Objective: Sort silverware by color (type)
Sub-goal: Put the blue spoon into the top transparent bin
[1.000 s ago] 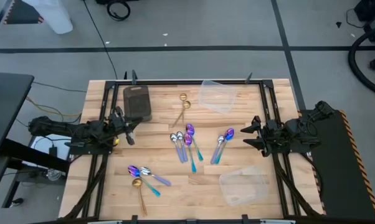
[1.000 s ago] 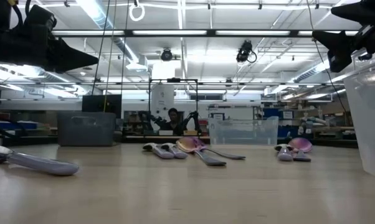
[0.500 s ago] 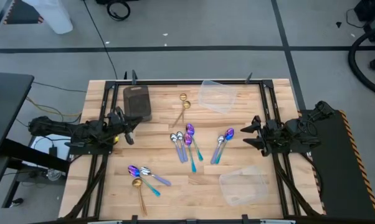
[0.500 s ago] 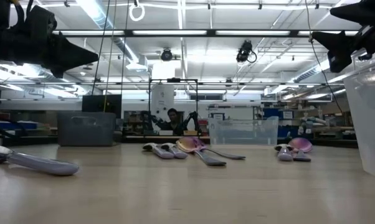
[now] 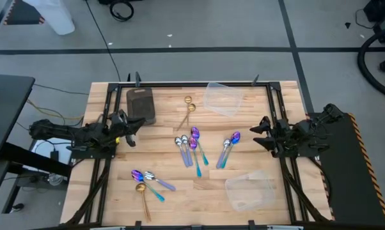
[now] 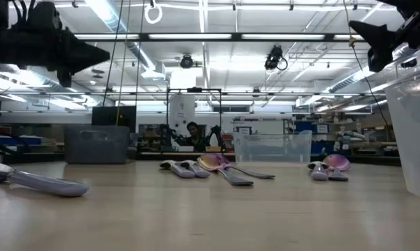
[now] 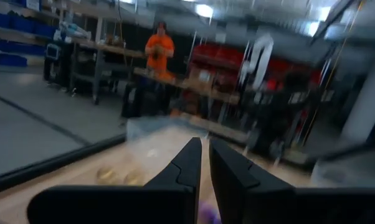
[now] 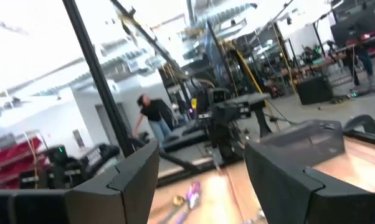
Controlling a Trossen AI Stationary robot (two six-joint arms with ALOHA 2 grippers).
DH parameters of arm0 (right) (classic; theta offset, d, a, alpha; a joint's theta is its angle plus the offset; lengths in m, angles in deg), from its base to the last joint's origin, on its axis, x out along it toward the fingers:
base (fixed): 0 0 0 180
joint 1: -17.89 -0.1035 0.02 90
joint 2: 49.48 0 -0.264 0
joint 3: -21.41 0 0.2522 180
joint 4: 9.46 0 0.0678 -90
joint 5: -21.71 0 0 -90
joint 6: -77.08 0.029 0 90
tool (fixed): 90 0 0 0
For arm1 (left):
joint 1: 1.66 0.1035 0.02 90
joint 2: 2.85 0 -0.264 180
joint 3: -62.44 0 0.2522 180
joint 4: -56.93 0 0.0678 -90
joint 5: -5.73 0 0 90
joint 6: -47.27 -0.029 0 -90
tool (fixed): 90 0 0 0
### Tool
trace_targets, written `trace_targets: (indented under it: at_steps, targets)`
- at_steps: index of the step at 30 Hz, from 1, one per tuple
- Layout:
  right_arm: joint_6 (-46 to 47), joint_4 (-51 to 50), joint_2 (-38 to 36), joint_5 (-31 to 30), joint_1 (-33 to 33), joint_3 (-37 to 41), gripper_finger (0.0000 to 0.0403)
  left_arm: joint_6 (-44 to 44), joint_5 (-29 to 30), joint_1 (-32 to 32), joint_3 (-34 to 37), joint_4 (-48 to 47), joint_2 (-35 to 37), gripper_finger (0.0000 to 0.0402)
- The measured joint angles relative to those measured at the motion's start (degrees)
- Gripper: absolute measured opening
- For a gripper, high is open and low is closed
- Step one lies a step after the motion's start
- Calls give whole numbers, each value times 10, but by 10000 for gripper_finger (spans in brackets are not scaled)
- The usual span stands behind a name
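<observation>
Left hand (image 5: 131, 131): at the table's left edge, raised off the wood, fingers pressed almost together with only a sliver between them, holding nothing.
Tray (image 5: 141, 105): dark grey, far left of the table (image 5: 173, 191), just beyond the left hand.
Near-left spoons (image 5: 148, 180): a purple-blue one, a silver one and a gold one lying crossed on the wood, toward the near edge.
Far gold spoons (image 5: 187, 110): two together, right of the tray.
Middle spoons (image 5: 191, 147): silver and purple-blue with teal handles, bunched and overlapping at the table's centre.
Right spoons (image 5: 228, 148): a small mixed pair, just left of the right hand.
Containers: one clear tub far right (image 5: 223, 98), one near right (image 5: 249, 190); both look empty.
Right hand (image 5: 264, 135): at the table's right edge, raised, fingers partly open, empty.
Handling: I'd judge the spoons light, stiff and slick, lying flat, so they may skid or tip under a pinch. The slim handle near its middle looks the best hold; the bowl is too rounded. Where they overlap, take the top one first.
Progress: colours are mixed in every group but the far gold pair, so sorting seems hardly begun.
</observation>
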Motion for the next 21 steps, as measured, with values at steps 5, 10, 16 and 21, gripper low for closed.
trace_targets:
  at_steps: [5, 10, 16, 21]
  targets:
    - [-12, 20, 0, -85, 0, 0, 246, 2, -2, -1, 0, 53, 0, 39]
    - [1, 4, 0, -168, 0, 0, 246, -38, -7, 0, 0, 59, 0, 39]
    - [20, 11, 0, -188, 6, 0, 246, -133, -8, 23, -41, 79, 1, 39]
    - [77, 12, 2, -196, 18, 0, 246, -93, -9, 37, -76, 16, -2, 39]
